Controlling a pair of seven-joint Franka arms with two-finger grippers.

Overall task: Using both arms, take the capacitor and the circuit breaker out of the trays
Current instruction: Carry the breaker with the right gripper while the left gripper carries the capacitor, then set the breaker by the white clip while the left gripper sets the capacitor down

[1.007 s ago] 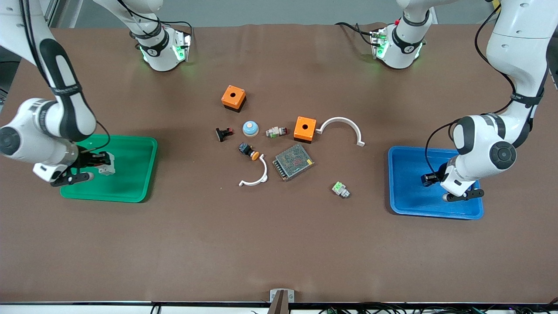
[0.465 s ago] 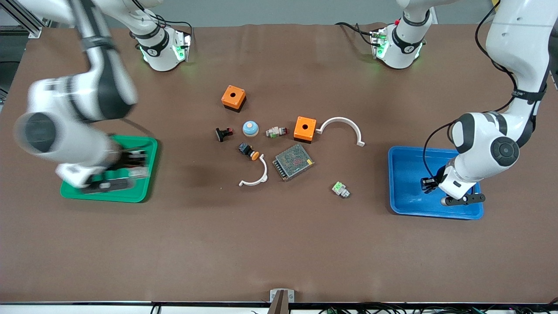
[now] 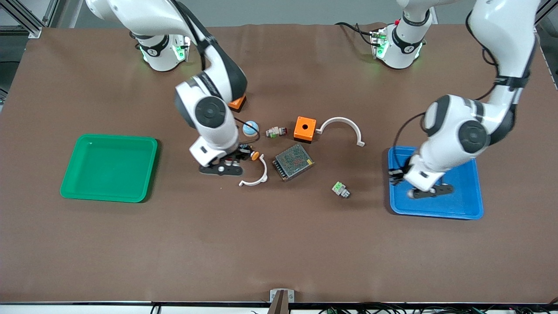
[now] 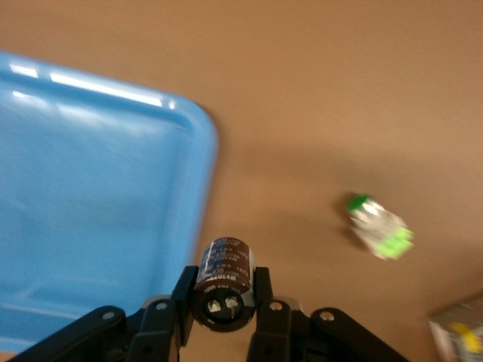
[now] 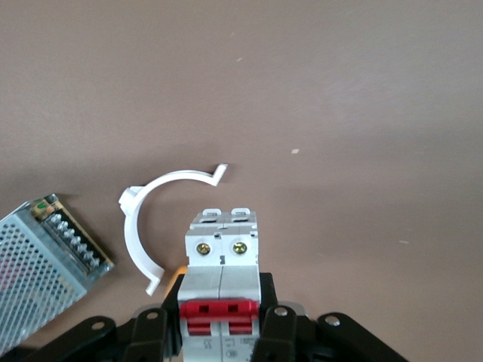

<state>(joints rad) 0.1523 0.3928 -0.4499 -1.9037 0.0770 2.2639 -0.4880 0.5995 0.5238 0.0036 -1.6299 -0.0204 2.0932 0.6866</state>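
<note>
Look at the front view first. Your right gripper (image 3: 229, 163) is up over the table in the middle, above the black push-button with orange cap (image 3: 249, 152) and close to the small white curved clip (image 3: 255, 174). It has come out from the green tray (image 3: 109, 168), and nothing lies in that tray. Your left gripper (image 3: 399, 174) is over the edge of the blue tray (image 3: 436, 207), on the side toward the middle of the table. From here you cannot see what either one carries.

Now the left wrist view. The left gripper (image 4: 224, 309) is squeezed shut on the capacitor (image 4: 223, 283), one finger on each round side. The capacitor hangs over the table just beside the rim of the blue tray (image 4: 98, 204), so it is nearly out. It looks tiny and light, but it is round and smooth, so I think it could roll or slip. Hold it by the middle of its body and set it down gently. The small grey part with a green top (image 4: 381, 228) lies on the table nearby.

Last, the right wrist view. The right gripper (image 5: 219, 324) is clamped on the circuit breaker (image 5: 220, 283), with its fingers on the two flat sides near the red levers. It looks like hard plastic, stiff and blocky, and I think it is heavier than the capacitor. Flat sides are a good place to hold. Below it you see the white clip (image 5: 147, 226) and the metal mesh-covered box (image 5: 45, 260), so pick a bare spot.
</note>
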